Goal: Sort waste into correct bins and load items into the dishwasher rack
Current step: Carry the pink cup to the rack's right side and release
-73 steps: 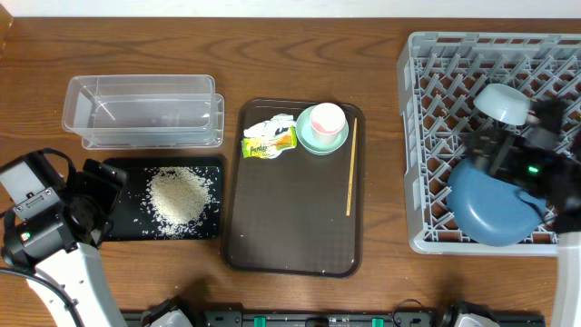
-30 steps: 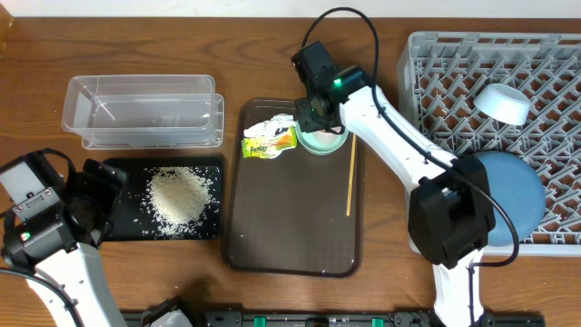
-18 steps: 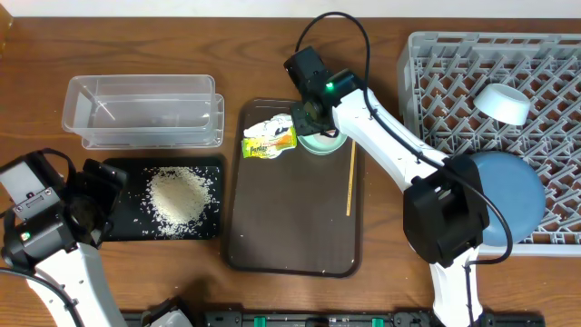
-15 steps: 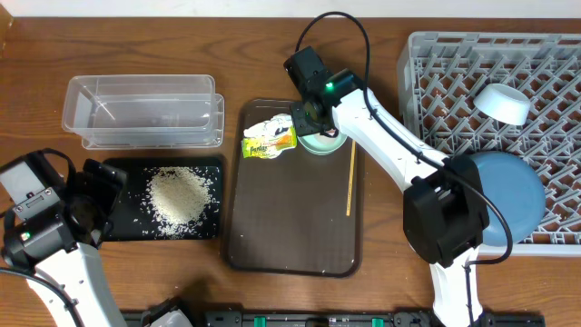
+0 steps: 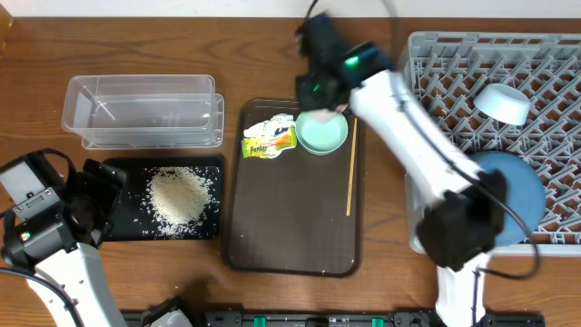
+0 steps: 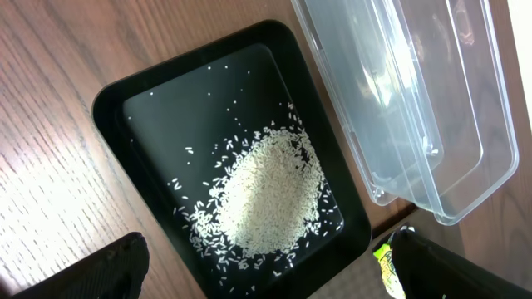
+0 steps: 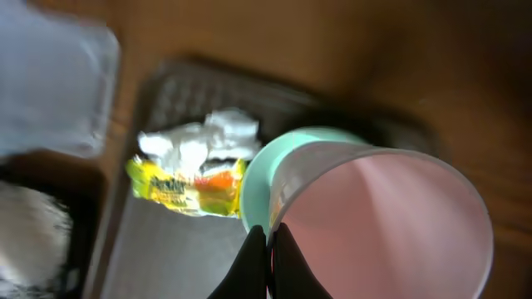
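My right gripper (image 7: 268, 257) has its fingers pinched narrow on the rim of the pale pink cup (image 7: 374, 224), which fills the wrist view. The cup looks clear of the small mint green bowl (image 7: 259, 178) just behind it, and the crumpled wrapper (image 7: 195, 178) lies beside that. To carry the cup well to the dishwasher rack (image 5: 554, 68), I'd keep the rim grip firm, travel level, and pick free pegs away from the light blue bowl (image 5: 504, 103). The cup looks smooth, thin-walled and empty, so I think it could slip. My left gripper (image 6: 283, 270) hangs wide open above the rice (image 6: 270, 195)
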`<state>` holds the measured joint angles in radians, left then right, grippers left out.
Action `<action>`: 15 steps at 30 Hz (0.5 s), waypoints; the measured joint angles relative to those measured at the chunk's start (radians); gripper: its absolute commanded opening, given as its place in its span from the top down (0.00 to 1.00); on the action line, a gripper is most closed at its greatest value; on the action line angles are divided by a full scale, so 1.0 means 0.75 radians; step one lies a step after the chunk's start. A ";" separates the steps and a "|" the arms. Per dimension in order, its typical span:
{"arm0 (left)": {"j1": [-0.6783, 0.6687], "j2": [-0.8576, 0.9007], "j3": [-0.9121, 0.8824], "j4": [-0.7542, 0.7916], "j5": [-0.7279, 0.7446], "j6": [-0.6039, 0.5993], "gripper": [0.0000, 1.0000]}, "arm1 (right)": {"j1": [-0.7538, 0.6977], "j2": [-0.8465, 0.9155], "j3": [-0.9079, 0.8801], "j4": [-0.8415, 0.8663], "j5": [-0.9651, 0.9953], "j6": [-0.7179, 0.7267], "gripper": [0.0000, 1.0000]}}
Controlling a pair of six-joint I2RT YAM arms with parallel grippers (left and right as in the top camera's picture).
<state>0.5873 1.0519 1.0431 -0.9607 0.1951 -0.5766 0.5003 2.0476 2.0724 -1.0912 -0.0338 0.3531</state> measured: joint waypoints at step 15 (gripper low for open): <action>0.000 0.000 0.000 -0.001 0.000 0.000 0.04 | -1.224 -0.362 0.000 -0.214 -0.753 -0.330 0.99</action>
<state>0.5873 1.0519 1.0431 -0.9611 0.1951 -0.5766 -0.4179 1.7760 2.0724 -1.2514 -0.5983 0.1055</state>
